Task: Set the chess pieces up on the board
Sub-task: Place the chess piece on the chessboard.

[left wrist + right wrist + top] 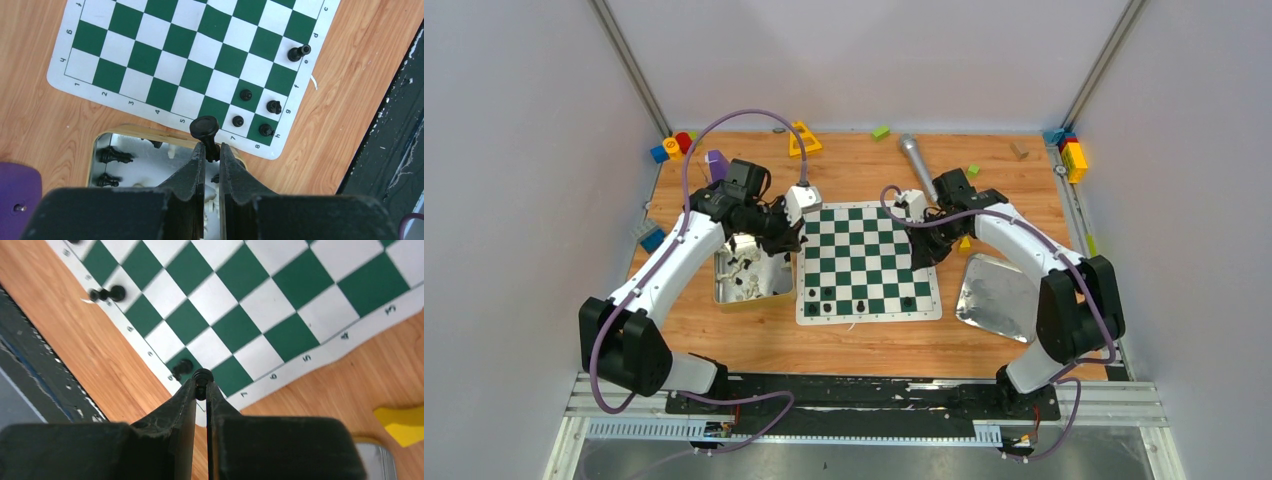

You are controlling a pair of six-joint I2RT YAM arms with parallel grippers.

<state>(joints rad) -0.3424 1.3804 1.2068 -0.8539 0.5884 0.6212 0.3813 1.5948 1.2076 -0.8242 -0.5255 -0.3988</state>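
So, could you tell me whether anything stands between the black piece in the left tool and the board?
Nothing visible does. The left tool holds the black plastic chess piece over the rim of the shiny metal tray, right beside bare squares of the green-and-white checkered board.

There is one green and white board (869, 235). Six black chess pieces (245, 94) are on it. The left gripper (212, 150) and right gripper (200, 390) each pinch one more. Two shiny metal trays (999, 295) lie beside it.
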